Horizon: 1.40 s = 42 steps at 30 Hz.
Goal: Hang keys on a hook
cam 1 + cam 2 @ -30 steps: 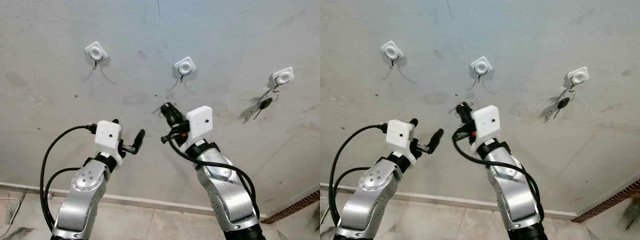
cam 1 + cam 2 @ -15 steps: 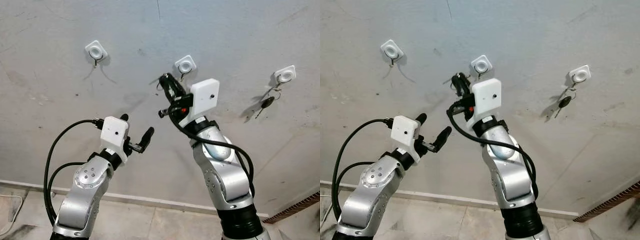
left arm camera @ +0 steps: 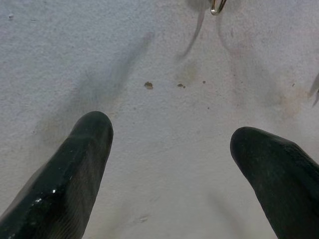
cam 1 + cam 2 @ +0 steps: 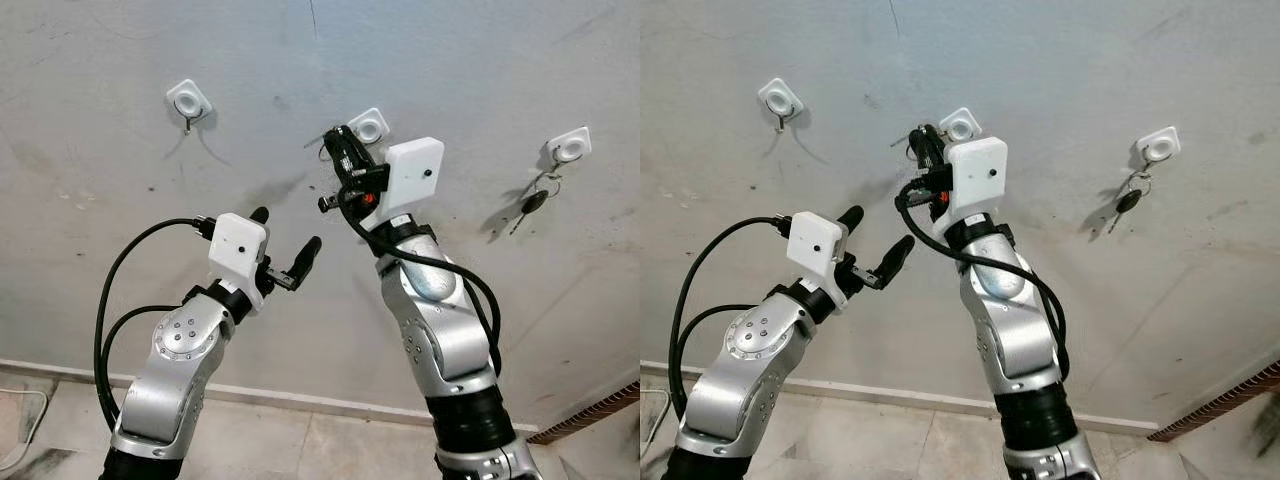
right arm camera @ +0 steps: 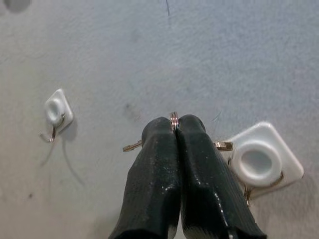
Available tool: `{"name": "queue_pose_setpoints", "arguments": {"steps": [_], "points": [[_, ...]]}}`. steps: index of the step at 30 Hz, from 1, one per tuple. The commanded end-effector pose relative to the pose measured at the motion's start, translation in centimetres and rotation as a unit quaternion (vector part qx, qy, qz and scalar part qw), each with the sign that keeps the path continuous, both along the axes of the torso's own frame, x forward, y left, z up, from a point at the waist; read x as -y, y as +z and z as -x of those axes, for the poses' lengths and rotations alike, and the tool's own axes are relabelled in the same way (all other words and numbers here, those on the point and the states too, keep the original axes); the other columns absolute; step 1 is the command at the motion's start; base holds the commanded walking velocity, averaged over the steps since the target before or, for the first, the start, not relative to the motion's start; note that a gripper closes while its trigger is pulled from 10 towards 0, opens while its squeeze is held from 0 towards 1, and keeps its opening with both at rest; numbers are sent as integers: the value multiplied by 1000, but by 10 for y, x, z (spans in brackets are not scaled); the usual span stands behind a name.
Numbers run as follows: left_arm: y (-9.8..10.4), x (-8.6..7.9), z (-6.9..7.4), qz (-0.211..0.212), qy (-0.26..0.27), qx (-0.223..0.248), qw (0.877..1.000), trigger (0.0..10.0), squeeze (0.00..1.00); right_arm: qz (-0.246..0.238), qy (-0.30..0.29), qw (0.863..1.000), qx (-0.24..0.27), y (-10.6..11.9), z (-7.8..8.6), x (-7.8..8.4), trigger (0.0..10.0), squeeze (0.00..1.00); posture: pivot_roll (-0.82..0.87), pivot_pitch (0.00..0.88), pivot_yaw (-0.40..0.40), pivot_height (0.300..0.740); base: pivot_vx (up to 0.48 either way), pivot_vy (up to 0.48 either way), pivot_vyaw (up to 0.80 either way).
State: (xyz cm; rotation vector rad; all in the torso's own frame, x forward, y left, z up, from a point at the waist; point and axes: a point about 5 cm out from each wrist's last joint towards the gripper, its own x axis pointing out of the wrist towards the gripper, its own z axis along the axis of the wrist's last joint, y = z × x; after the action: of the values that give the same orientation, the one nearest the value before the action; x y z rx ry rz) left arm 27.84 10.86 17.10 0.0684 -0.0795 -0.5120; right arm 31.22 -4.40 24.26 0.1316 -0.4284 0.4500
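Observation:
Three white hooks sit in a row on the grey wall: a left hook, a middle hook and a right hook. A set of keys with a black head hangs from the right hook. My right gripper is raised just left of the middle hook and shut on a metal key ring. Key tips stick out on either side of its fingers. The middle hook is close beside those fingertips. My left gripper is open and lower down, facing bare wall.
A pale skirting board runs along the foot of the wall above the tiled floor. A brick-coloured edge shows at the lower right. A white cable lies at the lower left.
My right arm has risen, carrying the key ring from below the middle hook to just beside it. My left arm has lifted a little up and to the right, still open.

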Motion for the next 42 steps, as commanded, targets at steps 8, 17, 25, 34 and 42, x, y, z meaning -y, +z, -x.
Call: {"name": "queue_pose_setpoints", "arguments": {"steps": [8, 17, 25, 34, 42], "points": [[4, 3, 2, 5, -6, 4, 1000, 10000, 0, -14, -27, 999, 10, 7, -10, 4, 10000, 0, 219, 50, -64, 740, 0, 0, 0], [-5, -2, 3, 9, 7, -18, 1000, 10000, 0, -16, -40, 999, 13, 7, -14, 9, 10000, 0, 213, 56, -63, 740, 0, 0, 0], [-8, -3, 4, 7, 9, -22, 1000, 10000, 0, -15, -49, 999, 15, 7, -15, 16, 10000, 0, 214, 57, -62, 740, 0, 0, 0], [-8, -4, 4, 6, 12, -24, 1000, 10000, 0, -12, -56, 998, 11, 4, -13, 21, 10000, 0, 215, 60, -62, 740, 0, 0, 0], [-8, -3, 3, 6, 11, -22, 1000, 10000, 0, -11, -51, 999, 7, 0, -7, 22, 10000, 0, 212, 58, -60, 740, 0, 0, 0]]}}
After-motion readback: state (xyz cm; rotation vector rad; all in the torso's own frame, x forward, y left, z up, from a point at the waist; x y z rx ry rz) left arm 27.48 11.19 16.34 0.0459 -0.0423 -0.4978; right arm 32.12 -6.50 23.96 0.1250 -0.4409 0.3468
